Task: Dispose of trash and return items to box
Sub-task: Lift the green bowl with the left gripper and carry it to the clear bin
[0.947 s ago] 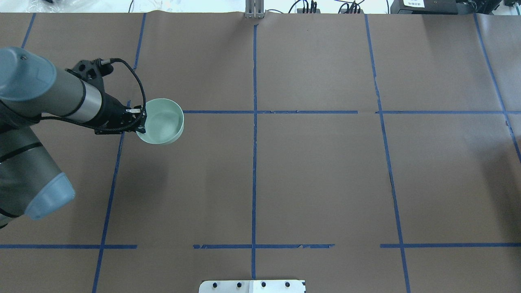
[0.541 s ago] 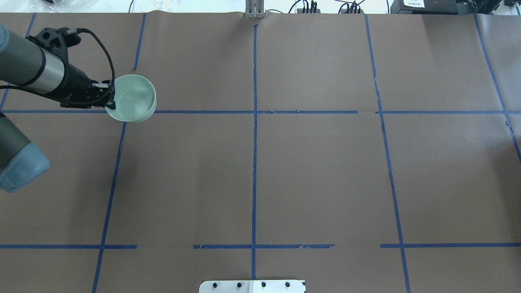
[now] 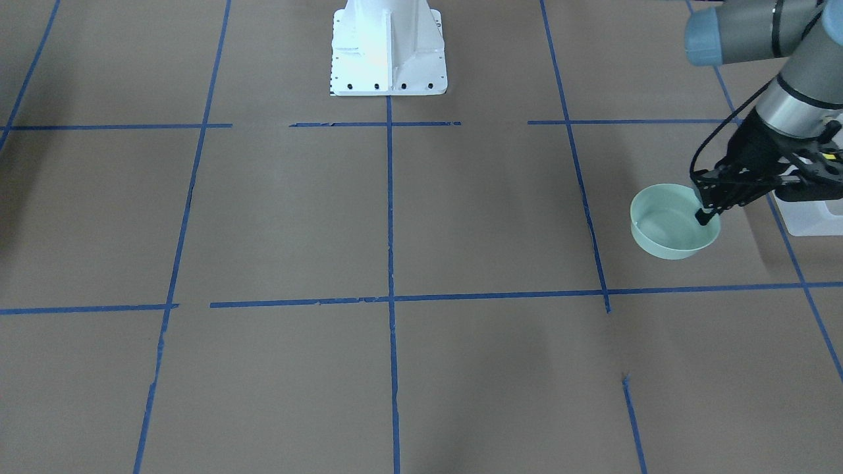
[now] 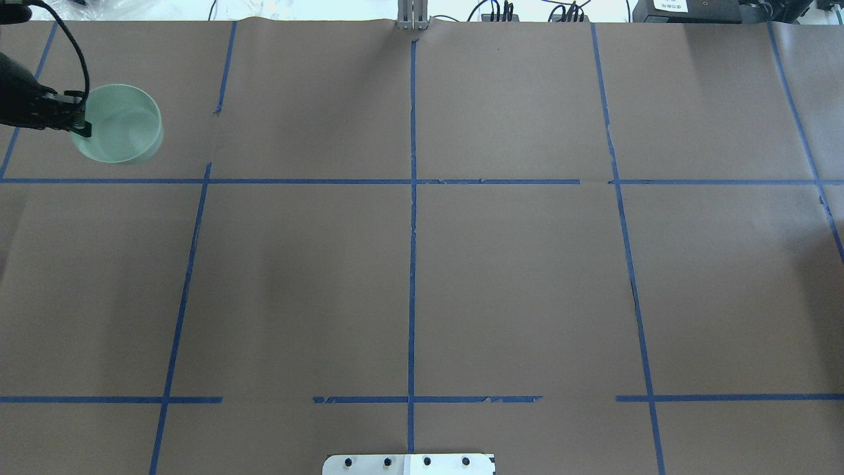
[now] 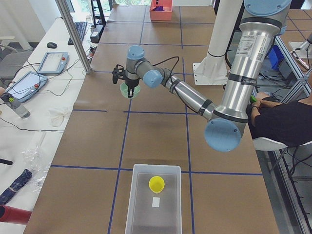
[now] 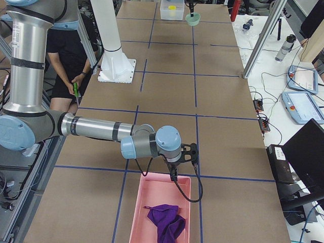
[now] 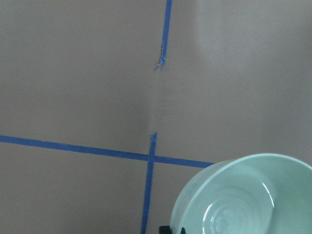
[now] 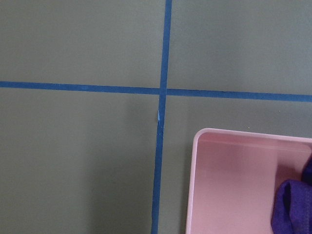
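My left gripper is shut on the near rim of a pale green bowl and holds it over the table's far left corner. In the front-facing view one finger sits inside the bowl. The bowl fills the left wrist view's lower right. The frosted-white box stands at the table's left end with the yellow cup upright inside; its corner shows in the front-facing view. My right gripper hangs over the near rim of a pink bin; I cannot tell if it is open or shut.
The pink bin holds a purple cloth. The white robot base stands at the table's near middle edge. A seated operator is beside the left arm. Blue tape lines cross the brown table.
My left arm has carried the bowl leftward and toward the far edge in the overhead view, from the second column to the table's far left corner. The grip on the rim is unchanged.
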Robot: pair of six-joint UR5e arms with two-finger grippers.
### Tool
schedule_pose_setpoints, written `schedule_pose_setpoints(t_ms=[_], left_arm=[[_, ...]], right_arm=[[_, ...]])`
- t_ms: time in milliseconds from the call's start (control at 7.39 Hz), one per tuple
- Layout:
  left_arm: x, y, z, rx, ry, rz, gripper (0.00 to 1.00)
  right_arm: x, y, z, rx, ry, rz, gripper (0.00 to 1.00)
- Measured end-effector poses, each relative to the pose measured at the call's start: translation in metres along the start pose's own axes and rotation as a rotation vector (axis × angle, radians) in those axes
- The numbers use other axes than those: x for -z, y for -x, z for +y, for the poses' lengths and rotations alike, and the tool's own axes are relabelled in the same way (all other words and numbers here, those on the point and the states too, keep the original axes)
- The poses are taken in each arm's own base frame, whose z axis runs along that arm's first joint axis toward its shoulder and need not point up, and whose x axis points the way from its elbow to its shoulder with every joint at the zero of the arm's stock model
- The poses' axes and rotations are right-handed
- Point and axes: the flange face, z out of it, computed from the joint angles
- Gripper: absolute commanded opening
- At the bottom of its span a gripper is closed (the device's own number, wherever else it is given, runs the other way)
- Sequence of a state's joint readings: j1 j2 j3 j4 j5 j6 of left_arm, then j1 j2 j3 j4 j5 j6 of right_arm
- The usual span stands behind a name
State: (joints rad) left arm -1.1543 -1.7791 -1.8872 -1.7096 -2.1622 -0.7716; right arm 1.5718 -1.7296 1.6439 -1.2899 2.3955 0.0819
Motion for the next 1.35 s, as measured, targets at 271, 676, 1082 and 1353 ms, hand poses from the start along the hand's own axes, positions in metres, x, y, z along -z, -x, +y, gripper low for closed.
schedule_pose_setpoints(t_ms=[271,676,1082,1353], left_arm=[[0.011,0.067,-0.017,-0.055,-0.003,-0.037,0.0],[0.009,0.189,-0.03,-0.144,0.045,-0.084,0.0],[-0.002,0.326,-0.029,-0.196,0.111,-0.13,0.0],[-0.008,0.397,-0.005,-0.225,0.159,-0.16,0.0]], right_arm=[[0.022,0.023,-0.004,-0.021,0.017,-0.009,1.0],[0.054,0.038,0.01,-0.039,0.039,-0.008,1.0],[0.053,0.033,0.013,-0.036,0.045,-0.007,1.0],[0.053,0.032,0.013,-0.045,0.044,-0.008,1.0]])
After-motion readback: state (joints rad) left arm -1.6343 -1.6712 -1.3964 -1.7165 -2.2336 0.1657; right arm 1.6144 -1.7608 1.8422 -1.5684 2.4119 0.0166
